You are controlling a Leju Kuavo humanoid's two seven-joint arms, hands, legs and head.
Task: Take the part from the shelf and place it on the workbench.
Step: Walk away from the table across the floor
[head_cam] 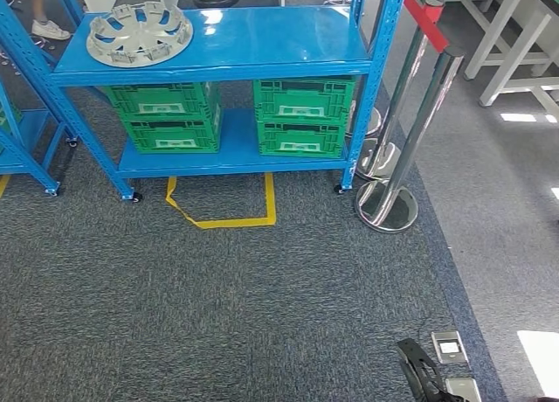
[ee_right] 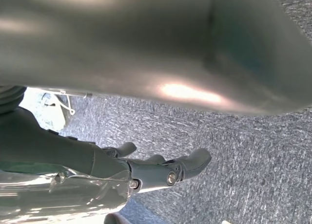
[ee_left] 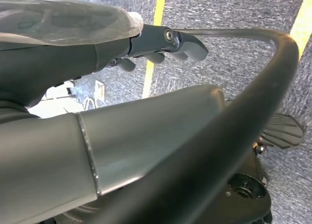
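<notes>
The part (head_cam: pixel 139 33), a round pale-grey disc with ribbed spokes, lies flat on the left of the upper board of the blue shelf (head_cam: pixel 277 44), some way ahead of me. My left hand (ee_left: pixel 162 44) hangs over the grey carpet with its fingers stretched out and nothing in them. My right hand (ee_right: pixel 158 168) also hangs low beside my body, fingers extended and holding nothing; its dark fingers (head_cam: pixel 418 371) show at the lower right of the head view. White-legged benches (head_cam: pixel 507 35) with green tops stand at the far right.
Four green crates (head_cam: pixel 168 114) (head_cam: pixel 300 114) sit on the shelf's lower board. Two chrome posts (head_cam: pixel 389 201) with a red belt stand right of the shelf. Yellow floor tape (head_cam: pixel 224 220) marks a spot before it. Floor sockets (head_cam: pixel 450 345) lie near my right side.
</notes>
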